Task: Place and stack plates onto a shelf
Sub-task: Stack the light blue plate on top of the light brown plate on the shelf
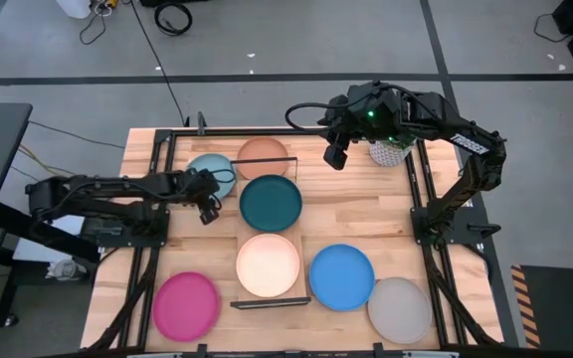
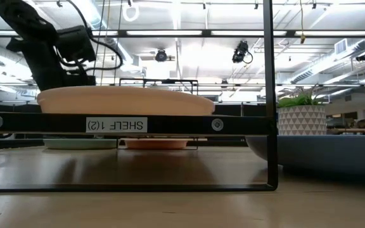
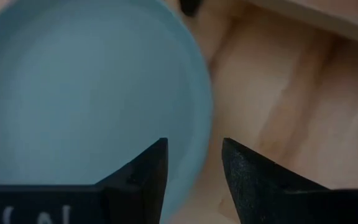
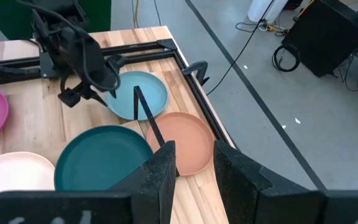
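High view shows the left pincer [image 1: 208, 202] low over the desk [image 1: 366, 214], at the 6 o'clock rim of the light blue plate [image 1: 209, 169]. Its fingers stand apart with nothing between them (the left wrist view has the plate's edge just beyond the tips, one tip over the plate and the other over bare wood). The shelf [image 1: 270, 298] runs from 12 to 6 o'clock down the desk's middle and carries two plates: the teal plate [image 1: 271, 202] at its far half and the peach plate [image 1: 268, 265] at its near half. The terracotta plate [image 1: 263, 157] lies at the shelf's far end, beside the light blue one; whether it rests on the board I cannot tell. On the desk lie the magenta plate [image 1: 186, 305] at 7 o'clock, the bright blue plate [image 1: 342, 276] just right of the peach one, and the grey plate [image 1: 400, 309] at 5 o'clock. The right pincer [image 1: 335, 154] hangs high at 1 o'clock, narrowly parted and empty, next to a potted plant [image 1: 389, 151].
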